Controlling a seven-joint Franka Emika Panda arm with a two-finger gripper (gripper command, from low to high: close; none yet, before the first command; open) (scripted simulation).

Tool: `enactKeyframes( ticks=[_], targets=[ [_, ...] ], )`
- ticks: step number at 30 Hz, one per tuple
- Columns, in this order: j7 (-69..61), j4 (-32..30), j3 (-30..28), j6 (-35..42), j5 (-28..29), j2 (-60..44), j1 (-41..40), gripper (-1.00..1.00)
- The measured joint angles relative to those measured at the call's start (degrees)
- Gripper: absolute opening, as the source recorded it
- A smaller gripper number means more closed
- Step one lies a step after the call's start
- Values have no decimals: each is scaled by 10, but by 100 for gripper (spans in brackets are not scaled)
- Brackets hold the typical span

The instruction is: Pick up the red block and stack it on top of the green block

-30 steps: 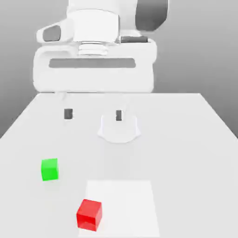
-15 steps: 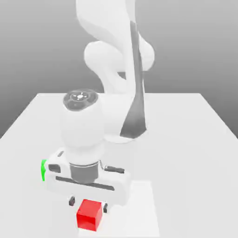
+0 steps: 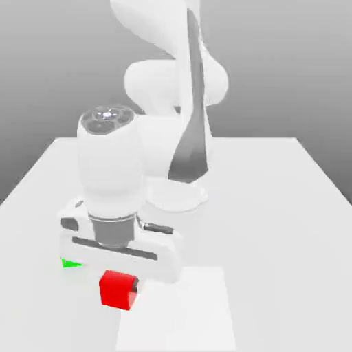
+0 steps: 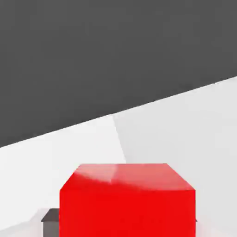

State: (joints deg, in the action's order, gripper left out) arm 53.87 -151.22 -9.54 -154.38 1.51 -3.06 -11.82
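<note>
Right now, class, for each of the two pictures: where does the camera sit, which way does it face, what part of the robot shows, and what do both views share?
Exterior view: off the arm, facing the white table and the arm's front; arm, gripper and green block show.
Hand view: on the hand, facing the red block close up; a dark fingertip shows beside it.
Shared: the red block and the table.

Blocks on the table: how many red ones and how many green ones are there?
Red: 1, the red block, between the gripper's fingers.
Green: 1, the green block, mostly hidden behind the hand.
Total: 2 blocks.
</note>
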Motion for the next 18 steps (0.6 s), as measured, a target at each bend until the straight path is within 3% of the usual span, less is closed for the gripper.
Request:
enactKeyframes(
  ticks=[8, 14, 15, 18],
  targets=[
    [98, -138, -66, 3, 59, 143, -141, -100],
    [51, -143, -73, -104, -15, 39, -127, -100],
    [36, -142, -66, -123, -36, 18, -128, 100],
    [36, -142, -66, -123, -36, 18, -125, 100]
  ],
)
